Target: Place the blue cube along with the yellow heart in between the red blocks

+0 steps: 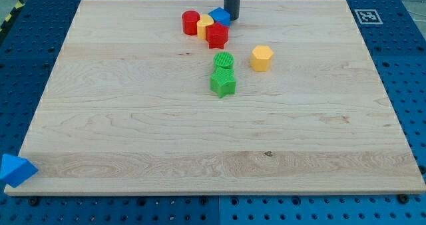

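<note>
1. Camera view: my tip [231,17] stands at the far side of the wooden surface [133,132], touching or just beside the right far edge of the blue cube [220,15]. There are no jaws on this rod, so there is no open or closed state to tell.
2. The blue cube lies to the left and slightly nearer from my tip. It sits in a tight cluster: the red cylinder [190,22] is on the left, the yellow heart [204,26] is between the two red blocks, and the red star-like block [217,35] is nearer.
3. I judge that the cube is behind the gap, not yet fully between the red blocks, so the push should go toward the near left.
4. Apart from the cluster are the yellow hexagon [261,57], the green cylinder [223,61] and the green star [223,83].
5. No readable writing; only a square marker [366,16] at the far right corner, and a blue triangle [16,170] off the near left corner.
</note>
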Controlling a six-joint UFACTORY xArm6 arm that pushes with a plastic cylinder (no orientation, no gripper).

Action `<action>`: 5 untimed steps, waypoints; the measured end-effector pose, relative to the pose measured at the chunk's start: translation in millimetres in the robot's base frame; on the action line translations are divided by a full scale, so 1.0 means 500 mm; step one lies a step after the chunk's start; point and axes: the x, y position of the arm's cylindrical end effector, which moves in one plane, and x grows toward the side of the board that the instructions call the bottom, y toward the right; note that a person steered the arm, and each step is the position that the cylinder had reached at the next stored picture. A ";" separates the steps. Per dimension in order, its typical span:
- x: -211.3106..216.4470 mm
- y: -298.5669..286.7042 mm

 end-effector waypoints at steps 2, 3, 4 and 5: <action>0.011 -0.058; 0.045 -0.090; 0.092 -0.127; 0.149 -0.153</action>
